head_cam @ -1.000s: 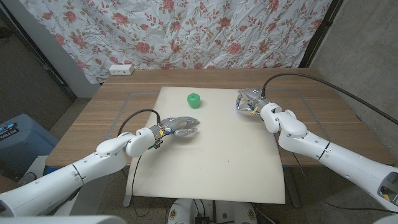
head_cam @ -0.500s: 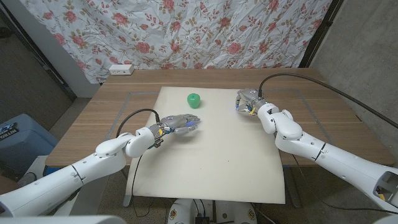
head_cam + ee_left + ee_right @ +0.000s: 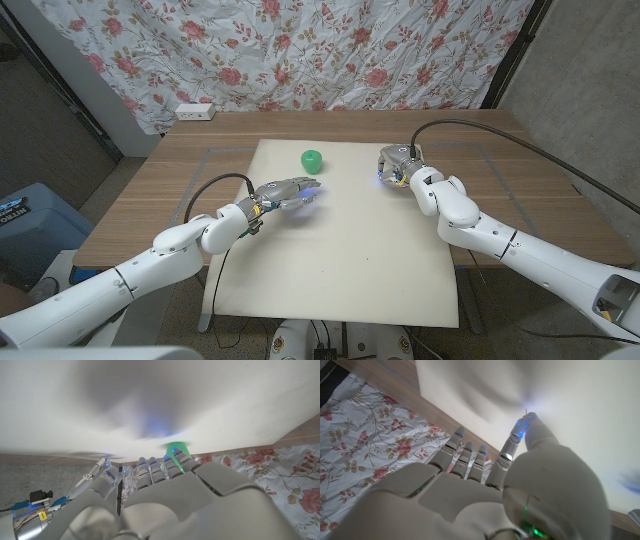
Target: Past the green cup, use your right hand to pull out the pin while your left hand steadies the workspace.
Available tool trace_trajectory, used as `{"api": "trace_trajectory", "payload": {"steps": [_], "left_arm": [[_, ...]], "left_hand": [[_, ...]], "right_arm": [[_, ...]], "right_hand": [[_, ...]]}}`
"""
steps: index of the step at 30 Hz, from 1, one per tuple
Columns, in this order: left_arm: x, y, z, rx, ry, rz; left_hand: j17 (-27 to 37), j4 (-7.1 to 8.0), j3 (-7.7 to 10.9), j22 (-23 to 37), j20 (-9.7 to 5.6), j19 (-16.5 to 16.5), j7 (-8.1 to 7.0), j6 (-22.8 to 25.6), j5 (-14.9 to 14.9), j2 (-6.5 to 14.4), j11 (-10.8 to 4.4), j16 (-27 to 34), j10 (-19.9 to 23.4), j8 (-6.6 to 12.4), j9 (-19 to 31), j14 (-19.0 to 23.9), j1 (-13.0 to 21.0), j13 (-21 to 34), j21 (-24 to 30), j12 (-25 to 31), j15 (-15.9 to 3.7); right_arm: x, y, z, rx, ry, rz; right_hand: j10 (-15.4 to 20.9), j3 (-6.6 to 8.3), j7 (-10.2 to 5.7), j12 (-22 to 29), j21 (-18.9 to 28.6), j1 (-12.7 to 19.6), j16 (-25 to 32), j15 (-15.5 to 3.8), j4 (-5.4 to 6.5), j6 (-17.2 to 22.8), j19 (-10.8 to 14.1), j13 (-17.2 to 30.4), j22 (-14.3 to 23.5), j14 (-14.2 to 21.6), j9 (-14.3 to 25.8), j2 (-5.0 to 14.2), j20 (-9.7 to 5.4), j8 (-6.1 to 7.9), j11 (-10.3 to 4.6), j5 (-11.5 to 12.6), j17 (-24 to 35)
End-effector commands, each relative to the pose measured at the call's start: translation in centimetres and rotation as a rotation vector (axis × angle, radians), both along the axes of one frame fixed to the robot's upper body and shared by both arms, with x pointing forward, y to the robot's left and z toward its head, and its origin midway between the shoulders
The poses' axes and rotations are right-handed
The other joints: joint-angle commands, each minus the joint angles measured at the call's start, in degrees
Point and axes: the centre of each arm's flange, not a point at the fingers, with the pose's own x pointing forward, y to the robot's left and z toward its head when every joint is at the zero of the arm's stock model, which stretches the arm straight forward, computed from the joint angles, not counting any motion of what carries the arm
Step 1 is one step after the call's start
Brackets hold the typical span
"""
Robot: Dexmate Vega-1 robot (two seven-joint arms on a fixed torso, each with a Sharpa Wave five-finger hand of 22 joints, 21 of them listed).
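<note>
A small green cup (image 3: 312, 159) stands on the far part of the cream mat (image 3: 340, 260). My left hand (image 3: 288, 192) hovers over the mat just short of the cup, fingers stretched toward it and holding nothing. In the left wrist view the cup (image 3: 176, 450) shows right beyond the fingertips (image 3: 150, 464). My right hand (image 3: 398, 165) is at the mat's right edge, level with the cup and well apart from it. Its thumb and first finger are pinched together and most likely hold something thin. A thin dark sliver, perhaps the pin (image 3: 526, 410), sticks out just past its thumb tip.
The mat lies on a wooden table (image 3: 500, 165). A white power strip (image 3: 194, 111) sits at the table's back left corner in front of a floral curtain. A black cable (image 3: 510, 135) arcs over the right side. A blue bin (image 3: 22, 225) stands on the floor to the left.
My left hand has moved forward and slightly up, closer to the green cup. My right hand has stayed almost in place.
</note>
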Motion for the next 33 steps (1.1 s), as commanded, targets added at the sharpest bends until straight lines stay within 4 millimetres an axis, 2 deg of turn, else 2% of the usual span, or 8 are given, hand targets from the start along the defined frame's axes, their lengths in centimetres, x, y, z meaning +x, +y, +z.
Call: {"api": "trace_trajectory", "payload": {"steps": [1, 11, 20, 23, 30, 33], "left_arm": [[-0.5, 0.1, 1.5, -0.081, -0.058, -0.003], [-0.7, 0.0, 2.3, -0.097, -0.090, -0.003], [-0.8, -0.1, 3.1, -0.104, -0.120, -0.007], [-0.8, -0.1, 3.2, -0.108, -0.126, -0.007], [-1.0, -0.1, 3.5, -0.121, -0.147, -0.003], [-1.1, -0.1, 3.7, -0.123, -0.155, -0.005]], "left_hand": [[0.1, -0.09, 0.29, 0.1, -6.78, 0.8, 0.08, 0.6, -0.2, 4.6, -0.30, 0.0, 0.3, 0.14, 0.2, 0.3, 0.2, 0.2, 0.1, 0.1, -4.18], [0.1, -0.18, 0.40, 0.1, -6.78, 1.1, -0.05, 0.9, -0.2, 4.6, -0.35, 0.1, 0.6, 0.20, 0.2, 0.6, 0.2, 0.1, 0.0, 0.2, -4.27], [0.1, -0.22, 0.49, 0.1, -6.79, 1.2, -0.10, 1.2, -0.2, 4.6, -0.36, 0.1, 0.8, 0.23, 0.2, 0.7, 0.2, 0.1, 0.0, 0.2, -4.25], [0.1, -0.24, 0.52, 0.1, -6.79, 1.2, -0.17, 1.2, -0.2, 4.6, -0.37, 0.0, 0.8, 0.23, 0.2, 0.7, 0.2, 0.1, 0.0, 0.2, -4.21], [0.1, -0.25, 0.61, 0.1, -6.79, 1.2, -0.14, 1.3, -0.2, 4.6, -0.45, 0.0, 0.9, 0.22, 0.2, 0.8, 0.2, 0.1, -0.1, 0.2, -4.20], [0.1, -0.26, 0.65, 0.1, -6.78, 1.3, -0.14, 1.4, -0.2, 4.6, -0.38, 0.0, 0.9, 0.19, 0.2, 0.8, 0.2, 0.1, -0.1, 0.2, -4.20]], "right_arm": [[0.5, 0.4, -0.3, -0.009, 0.025, -0.013], [0.6, 0.6, -0.3, 0.004, 0.041, 0.001], [0.7, 0.8, -0.2, 0.010, 0.063, 0.010], [0.7, 0.8, -0.2, 0.010, 0.070, 0.013], [0.7, 0.8, 0.0, 0.035, 0.087, 0.024], [0.7, 0.7, 0.2, 0.044, 0.088, 0.031]], "right_hand": [[-0.1, -0.25, 0.03, -0.2, 0.1, -0.4, 0.1, -0.34, 0.01, -0.4, 0.2, 0.3, 0.2, 0.2, 0.0, -0.53, 0.48, -0.20, 0.15, 0.0, 0.1], [-0.7, -0.85, 0.11, -0.3, 0.1, -1.0, -0.1, 0.23, 0.22, -2.0, 0.2, 0.3, 0.2, 0.1, 0.1, -1.21, 0.89, -0.72, 0.53, -0.2, 0.1], [-2.8, -1.93, 0.11, -0.7, -0.1, -2.8, -0.8, 1.84, 0.51, -7.0, -0.3, 0.4, 0.2, -1.0, -0.1, -2.92, 1.85, -2.70, 1.57, -0.4, 0.2], [-4.4, -2.04, 0.16, -0.9, -0.1, -3.5, -1.1, 2.20, 0.70, -9.9, -0.5, 0.4, 0.2, -1.4, -0.5, -3.26, 2.21, -4.07, 2.28, -0.4, 0.4], [-6.6, -3.03, 0.42, -1.0, -0.2, -6.1, -1.8, 3.51, 1.36, -14.2, -1.5, 0.5, 0.3, -2.7, -1.0, -4.27, 3.22, -6.06, 2.77, -0.5, 0.6], [-7.2, -3.42, 0.52, -1.0, -0.2, -6.9, -2.0, 3.77, 1.55, -15.0, -1.9, 0.5, 0.3, -3.0, -1.1, -4.64, 3.64, -6.41, 2.91, -0.5, 0.7]]}}
